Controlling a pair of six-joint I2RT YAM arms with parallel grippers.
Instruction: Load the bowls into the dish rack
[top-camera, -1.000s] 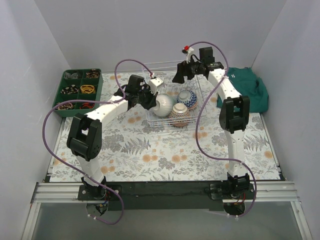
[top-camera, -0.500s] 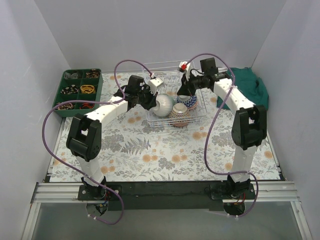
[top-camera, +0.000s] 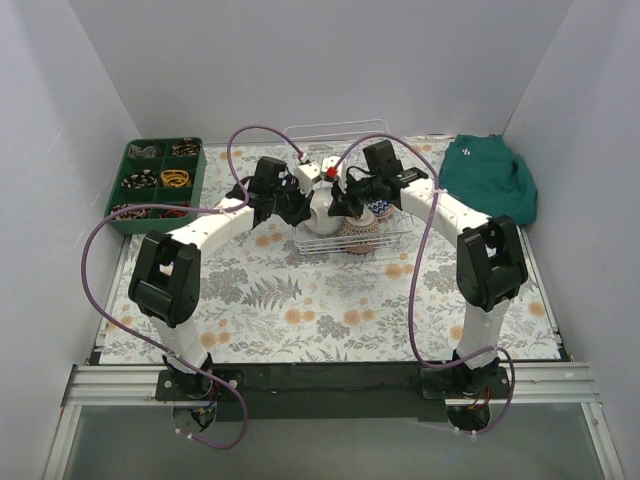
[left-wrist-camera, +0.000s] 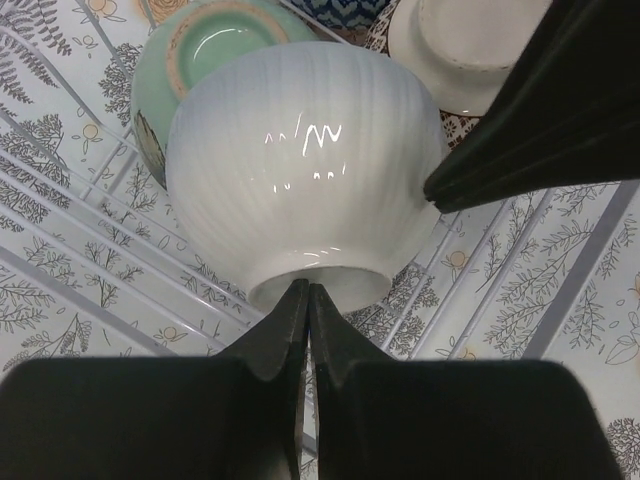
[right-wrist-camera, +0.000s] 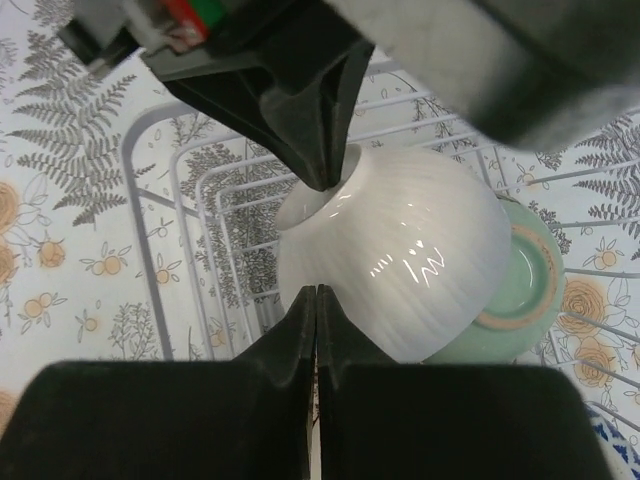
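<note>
The wire dish rack (top-camera: 310, 243) stands at the back middle of the table. A plain white ribbed bowl (left-wrist-camera: 300, 170) (right-wrist-camera: 400, 255) lies tipped inside it, leaning on a mint green bowl (left-wrist-camera: 195, 55) (right-wrist-camera: 520, 300). My left gripper (left-wrist-camera: 307, 292) (top-camera: 303, 203) is shut, its tips touching the white bowl's foot ring. My right gripper (right-wrist-camera: 316, 292) (top-camera: 342, 203) is shut too, its tips against the bowl's side from the opposite direction. Neither holds anything. A brown patterned bowl (top-camera: 358, 233) and a dark-patterned bowl (top-camera: 382, 209) sit in the rack's right half.
A green compartmented tray (top-camera: 155, 180) of small items stands at the back left. A teal cloth (top-camera: 490, 175) lies bunched at the back right. Both arms cross over the rack, their purple cables looping above it. White walls close in three sides.
The right arm swung left and down from the rack's far side to the white bowl, and its gripper went from open to shut. The left arm barely moved.
</note>
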